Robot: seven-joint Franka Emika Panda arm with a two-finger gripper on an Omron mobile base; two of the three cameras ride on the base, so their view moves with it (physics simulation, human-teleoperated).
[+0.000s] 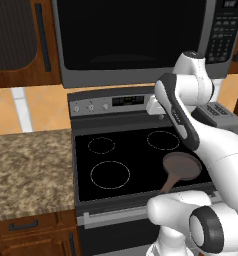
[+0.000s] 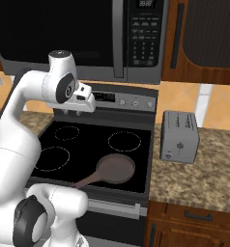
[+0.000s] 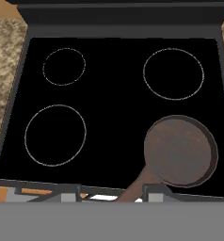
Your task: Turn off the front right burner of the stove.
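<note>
Nearest the hand camera, a brown frying pan [image 3: 180,150] sits on the front right burner [image 3: 212,181] at about 4 o'clock on the black glass, covering the zone, its handle running toward 7 o'clock over the front edge; three white dashed rings mark the other zones; the stove [image 1: 81,170] stands below a black-doored microwave [image 1: 136,35], with knobs and a display on its grey back panel [image 2: 134,101]; the gripper [image 2: 72,112] hangs above the front edge of the cooktop, well away from that panel, and I cannot tell whether its fingers are spread or together; a toaster [image 2: 179,136] stands on the counter at the stove's 3 o'clock side.
</note>
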